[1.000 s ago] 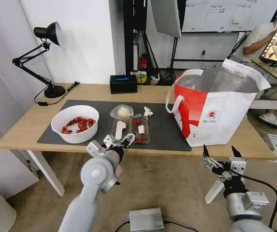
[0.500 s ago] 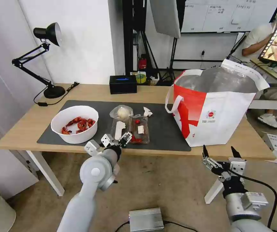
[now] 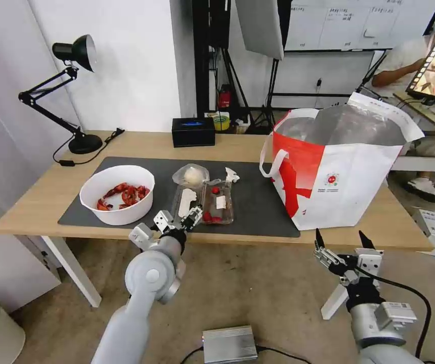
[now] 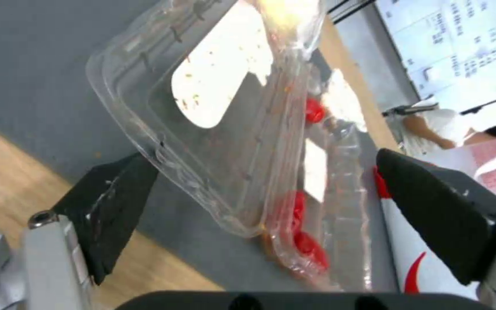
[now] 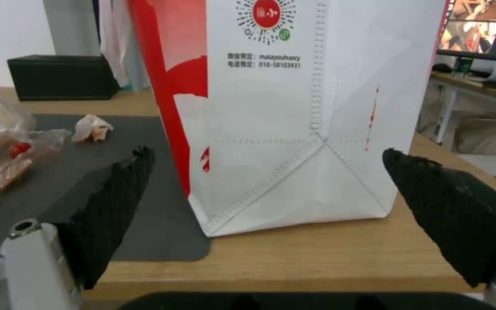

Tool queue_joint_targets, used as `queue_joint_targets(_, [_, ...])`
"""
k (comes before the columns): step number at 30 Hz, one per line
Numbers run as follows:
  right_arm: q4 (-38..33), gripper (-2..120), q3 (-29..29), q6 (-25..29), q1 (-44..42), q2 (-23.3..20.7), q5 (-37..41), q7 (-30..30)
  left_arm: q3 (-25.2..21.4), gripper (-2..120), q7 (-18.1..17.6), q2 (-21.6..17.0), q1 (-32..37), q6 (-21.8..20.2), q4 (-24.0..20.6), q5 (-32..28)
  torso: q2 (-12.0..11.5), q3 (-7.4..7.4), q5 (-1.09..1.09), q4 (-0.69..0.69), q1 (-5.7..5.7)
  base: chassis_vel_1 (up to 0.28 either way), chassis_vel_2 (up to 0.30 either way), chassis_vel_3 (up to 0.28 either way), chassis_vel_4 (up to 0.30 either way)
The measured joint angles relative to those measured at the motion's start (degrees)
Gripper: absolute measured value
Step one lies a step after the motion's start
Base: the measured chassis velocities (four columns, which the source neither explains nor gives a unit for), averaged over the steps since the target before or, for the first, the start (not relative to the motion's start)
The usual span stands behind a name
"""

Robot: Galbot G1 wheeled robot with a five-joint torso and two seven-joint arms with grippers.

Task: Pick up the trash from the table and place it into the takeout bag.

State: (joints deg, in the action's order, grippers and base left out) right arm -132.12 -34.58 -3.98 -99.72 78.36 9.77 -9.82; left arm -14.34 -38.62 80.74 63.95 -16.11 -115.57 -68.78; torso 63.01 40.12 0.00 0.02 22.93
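Centrally on the dark grey mat point(image 3: 258, 202) the clear clamshell tray point(image 3: 206, 203) is found lying open, with a white scrap in each half and red scraps in the right one only. Just behind it the small clear bag point(image 3: 191, 176) with a white lump is seen, and beside that the crumpled napkin point(image 3: 231, 175). The white bowl point(image 3: 118, 194) of red shells is placed toward the mat's left end.

The left gripper point(image 3: 178, 220) is positioned at the tray's near edge. Its jaws are spread wide (in the left wrist view the tray's near corner point(image 4: 213, 142) is framed between the two black fingers, one of them point(image 4: 116, 202) close against the plastic rim), and nothing is seen clamped; whether the rim is actually touched cannot be told.

The takeout bag point(image 3: 339, 172) is stood upright on the right part of the table point(image 3: 35, 202), partly on the mat, its mouth open and foil lining exposed. The red logo point(image 5: 266, 16) is shown facing the robot in the right wrist view.

The right gripper point(image 3: 342, 242) is held low, in front of the table edge and below the bag, jaws wide apart, nothing held.

Farther back a black tissue box point(image 3: 193, 132) and a black desk lamp point(image 3: 73, 91) are noted on the tabletop.
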Motion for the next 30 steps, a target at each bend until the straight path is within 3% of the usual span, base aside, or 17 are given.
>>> queue_joint_targets(20, [0.52,100,-0.03,0.45,-0.04,0.32,0.15,-0.03,3.35,100,13.42,-0.38,0.88,3.24,-0.82,8.88,0.0,-0.02,0.0,-0.02,0.0,0.0,0.0,0.0,0.0])
queue_joint_targets(27, [0.51,100,-0.02,0.52,0.0,0.62,1.01,-0.08,5.8,100,17.94,-0.63,0.48,4.52,-0.16,15.61,0.01,-0.02,0.0,-0.02,0.0,0.0,0.0,0.0,0.0])
queue_joint_targets(30, [0.38,100,-0.03,0.51,0.04,0.81,1.64,-0.18,6.94,93,22.1,-1.61,0.87,5.93,1.34,23.45,0.01,-0.02,0.01,-0.02,0.0,0.0,0.0,0.0,0.0])
